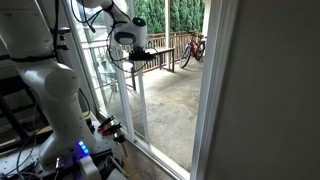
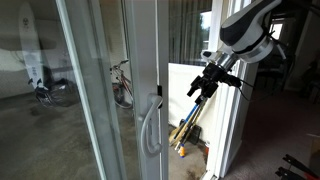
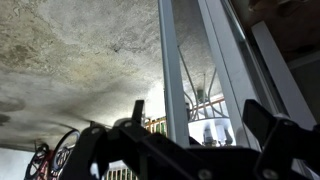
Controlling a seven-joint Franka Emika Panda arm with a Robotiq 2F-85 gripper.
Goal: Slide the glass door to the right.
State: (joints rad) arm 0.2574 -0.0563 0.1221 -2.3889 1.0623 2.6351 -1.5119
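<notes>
The glass door is a tall clear panel in a white frame, with a slim white edge stile that carries a curved white handle. In an exterior view its stile borders an open gap onto the patio. My gripper is black and open, at upper-stile height beside the door's edge. It also shows in an exterior view. In the wrist view the stile runs between my two spread fingers. I cannot tell whether a finger touches it.
A broad white jamb bounds the opening on the far side. A bicycle and a wooden railing stand out on the concrete patio. Long-handled tools lean outside near the door. My white arm base and cables sit by the track.
</notes>
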